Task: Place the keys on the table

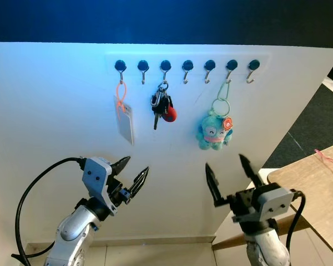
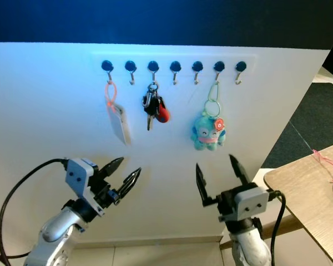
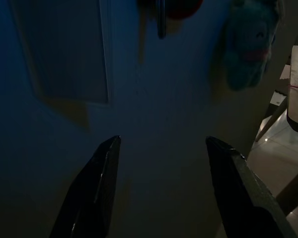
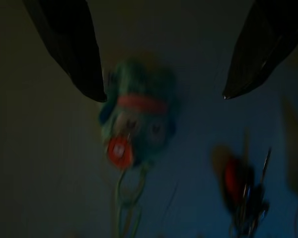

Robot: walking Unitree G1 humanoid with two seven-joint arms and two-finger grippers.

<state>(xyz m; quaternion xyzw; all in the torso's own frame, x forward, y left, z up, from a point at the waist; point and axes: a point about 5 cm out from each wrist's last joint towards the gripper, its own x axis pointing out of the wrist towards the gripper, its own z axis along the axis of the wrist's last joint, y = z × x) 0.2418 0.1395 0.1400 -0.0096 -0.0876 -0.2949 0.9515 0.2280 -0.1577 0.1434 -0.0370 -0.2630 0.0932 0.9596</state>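
Note:
A bunch of keys with a red fob [image 1: 162, 107] hangs from the third hook on a white wall panel [image 1: 55, 111]. Dimly, the keys [image 4: 243, 193] also appear in the right wrist view. My left gripper [image 1: 134, 173] is raised below and left of the keys, open, holding nothing. My right gripper [image 1: 226, 169] is open below a teal plush keychain [image 1: 214, 131], well under the keys and to their right. Both stand clear of the wall. The wooden table [image 1: 316, 183] lies at the right edge.
A row of black hooks [image 1: 187, 66] runs along the panel top. A white card on an orange loop [image 1: 124, 118] hangs from the first hook. A pink cord [image 1: 328, 159] lies on the table. Dark carpet [image 1: 316, 122] lies behind the table.

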